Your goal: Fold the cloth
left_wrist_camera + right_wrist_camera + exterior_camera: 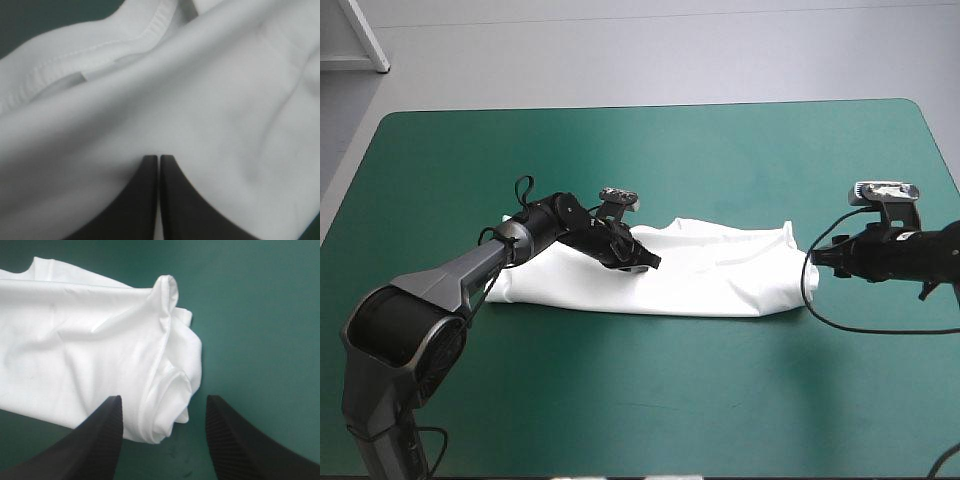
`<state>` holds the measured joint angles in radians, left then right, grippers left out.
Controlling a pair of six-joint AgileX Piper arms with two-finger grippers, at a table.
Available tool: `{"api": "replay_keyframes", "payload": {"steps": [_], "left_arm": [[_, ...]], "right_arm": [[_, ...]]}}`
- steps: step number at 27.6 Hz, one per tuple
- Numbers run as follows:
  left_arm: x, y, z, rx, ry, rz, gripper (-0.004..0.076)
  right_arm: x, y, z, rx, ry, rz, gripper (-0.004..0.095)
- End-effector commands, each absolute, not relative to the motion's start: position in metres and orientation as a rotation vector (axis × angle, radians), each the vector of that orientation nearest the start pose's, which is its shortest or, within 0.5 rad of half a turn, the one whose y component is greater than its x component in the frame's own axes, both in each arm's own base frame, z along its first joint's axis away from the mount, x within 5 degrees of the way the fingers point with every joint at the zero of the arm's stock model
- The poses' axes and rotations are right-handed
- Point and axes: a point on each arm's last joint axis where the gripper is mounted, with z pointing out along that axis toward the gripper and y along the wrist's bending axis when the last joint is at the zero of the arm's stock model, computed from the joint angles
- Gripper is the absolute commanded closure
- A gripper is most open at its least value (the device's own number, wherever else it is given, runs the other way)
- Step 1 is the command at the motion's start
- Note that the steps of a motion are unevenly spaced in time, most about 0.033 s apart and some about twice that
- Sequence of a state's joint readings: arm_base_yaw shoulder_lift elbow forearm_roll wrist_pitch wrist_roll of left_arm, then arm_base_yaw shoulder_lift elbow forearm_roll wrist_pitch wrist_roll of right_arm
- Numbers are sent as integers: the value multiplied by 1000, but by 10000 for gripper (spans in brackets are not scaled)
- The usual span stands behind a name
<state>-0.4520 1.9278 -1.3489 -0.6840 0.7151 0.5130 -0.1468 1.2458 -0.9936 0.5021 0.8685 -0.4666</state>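
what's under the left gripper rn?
The T-shirt: white fabric fills the left wrist view, and the left gripper is shut just over it, holding no cloth. The teal-green cover directly beneath that spot is hidden by the fabric.

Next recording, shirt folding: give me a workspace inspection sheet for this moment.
Surface: teal-green table cover, lying flat.
Job's things: white T-shirt, laid as a long strip across the table's middle, its right end bunched.
Clutter: nothing seen.
Grippers: left end effector shut empty on the T-shirt, on the strip's left half; right end effector open at the bunched right end, cloth not gripped.
Cables: nothing seen apart from the robot's own.
Surroundings: pale floor and a white frame at the top left, beyond the table.
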Motion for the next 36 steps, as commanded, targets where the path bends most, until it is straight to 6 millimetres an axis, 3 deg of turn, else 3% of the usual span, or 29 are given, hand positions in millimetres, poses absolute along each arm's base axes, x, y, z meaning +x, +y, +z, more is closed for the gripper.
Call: {"api": "replay_keyframes", "payload": {"steps": [1, 4, 5, 13, 23, 32, 36], "left_arm": [[349, -215, 228, 663, 2509, -763, 703], [349, -215, 223, 685, 2516, -761, 703], [349, -215, 223, 685, 2519, -760, 703], [350, -215, 221, 688, 2522, -759, 703], [350, -215, 221, 688, 2522, -759, 703], [350, -215, 221, 683, 2516, -755, 703], [351, -215, 221, 682, 2515, -754, 703]], "right_arm": [[263, -2, 312, -114, 2431, 438, 385], [278, -2, 290, -137, 2489, 483, 186], [282, -2, 286, -136, 2497, 496, 164], [305, -4, 248, -77, 2577, 561, 172], [319, -5, 209, -76, 2671, 619, 337], [316, -1, 204, -134, 2714, 685, 666], [317, 1, 204, -155, 2705, 686, 858]]}}
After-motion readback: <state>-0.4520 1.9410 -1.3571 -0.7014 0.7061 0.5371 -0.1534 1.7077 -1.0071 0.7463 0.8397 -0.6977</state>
